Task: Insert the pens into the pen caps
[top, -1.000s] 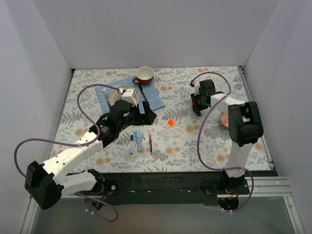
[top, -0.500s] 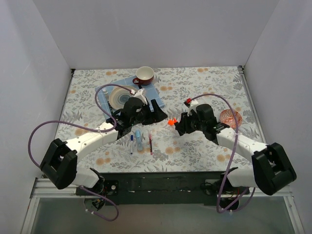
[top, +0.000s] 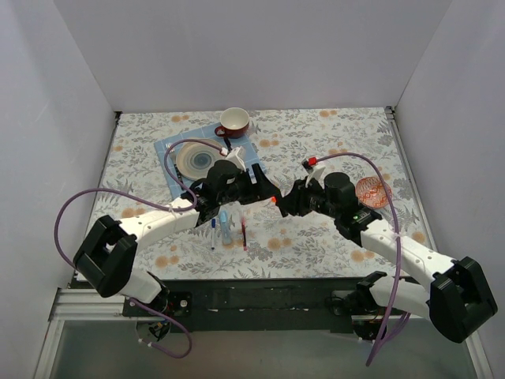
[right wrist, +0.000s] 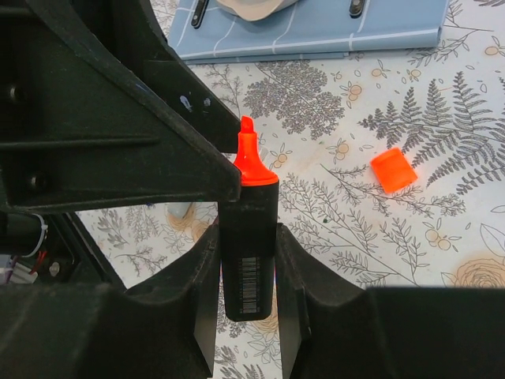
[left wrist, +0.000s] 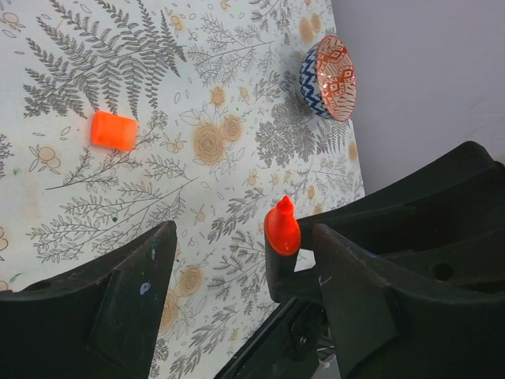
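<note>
Within the last second the right arm [top: 387, 237] has swung in from the far side to meet the left arm [top: 158, 223] mid-surface. The right jaws now clamp the chunky black orange-tipped highlighter [right wrist: 248, 237] (seemingly a handover); the left jaws stand wide apart around its tip, gripping nothing. The small bright orange plastic cap [right wrist: 393, 170] lies free on the floral-printed surface [right wrist: 473, 95] nearby, so capping looks next. The barrel's white barcode [right wrist: 251, 284] has digits too small to read.
</note>
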### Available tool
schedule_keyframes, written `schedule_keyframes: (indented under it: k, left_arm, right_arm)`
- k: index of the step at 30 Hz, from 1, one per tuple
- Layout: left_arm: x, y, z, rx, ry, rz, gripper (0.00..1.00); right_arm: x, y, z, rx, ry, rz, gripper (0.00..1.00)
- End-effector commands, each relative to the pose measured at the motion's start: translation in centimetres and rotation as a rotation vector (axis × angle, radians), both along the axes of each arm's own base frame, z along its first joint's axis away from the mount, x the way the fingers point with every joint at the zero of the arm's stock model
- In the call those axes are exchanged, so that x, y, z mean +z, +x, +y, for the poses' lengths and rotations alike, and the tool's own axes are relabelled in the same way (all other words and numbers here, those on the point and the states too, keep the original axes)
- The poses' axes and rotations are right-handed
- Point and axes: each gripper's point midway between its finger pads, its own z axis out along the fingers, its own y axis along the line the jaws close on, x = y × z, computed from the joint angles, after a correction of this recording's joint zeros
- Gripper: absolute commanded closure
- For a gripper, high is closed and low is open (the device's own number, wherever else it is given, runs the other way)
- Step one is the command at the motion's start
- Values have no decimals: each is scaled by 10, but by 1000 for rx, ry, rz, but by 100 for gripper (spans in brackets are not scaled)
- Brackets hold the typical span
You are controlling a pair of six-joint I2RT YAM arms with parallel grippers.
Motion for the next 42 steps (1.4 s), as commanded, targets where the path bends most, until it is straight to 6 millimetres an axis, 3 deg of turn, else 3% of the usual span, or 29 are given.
schedule_keyframes:
  k: [1,6,7,10,11,12,13,14,16,20,25,30,36,42]
  left_arm:
    - [10,-6,-12,-47,-33,-34,33]
    - [-2,-10,-19,-71,-16,-9,44]
    - [-2,-13,-21,-91,-20,-4,56]
    - [1,-18,-27,-132,-37,-9,78]
    - [2,-24,-29,-168,-52,-7,92]
    - [7,-26,-31,-184,-73,-23,99]
    - [13,-30,-31,-202,-93,-35,100]
    - [19,-39,-33,-252,-121,-45,100]
    - [36,-53,-32,-330,-160,-130,100]
    - [66,-84,-26,-491,-221,-259,100]
    - [93,-109,-23,-613,-304,-320,100]
    - [115,-118,-20,-626,-394,-384,100]
    - [120,-120,-19,-629,-416,-401,100]
    - [122,-118,-19,-620,-419,-409,100]
  right_arm:
    - [31,-1,11,29,64,-55,99]
    - [40,-7,11,37,90,-71,99]
    - [40,-9,12,47,92,-70,99]
    - [40,-16,15,75,106,-61,99]
    - [40,-18,16,85,110,-59,99]
    - [41,-21,16,97,115,-59,99]
    - [42,-28,19,140,125,-53,96]
    - [43,-34,20,169,128,-51,79]
    - [43,-51,22,256,147,-33,59]
    - [49,-82,19,361,210,-1,45]
    - [71,-105,18,452,318,-19,44]
    - [85,-121,18,507,410,2,49]
    - [90,-125,15,502,439,-19,72]
    - [92,-134,12,524,473,-12,66]
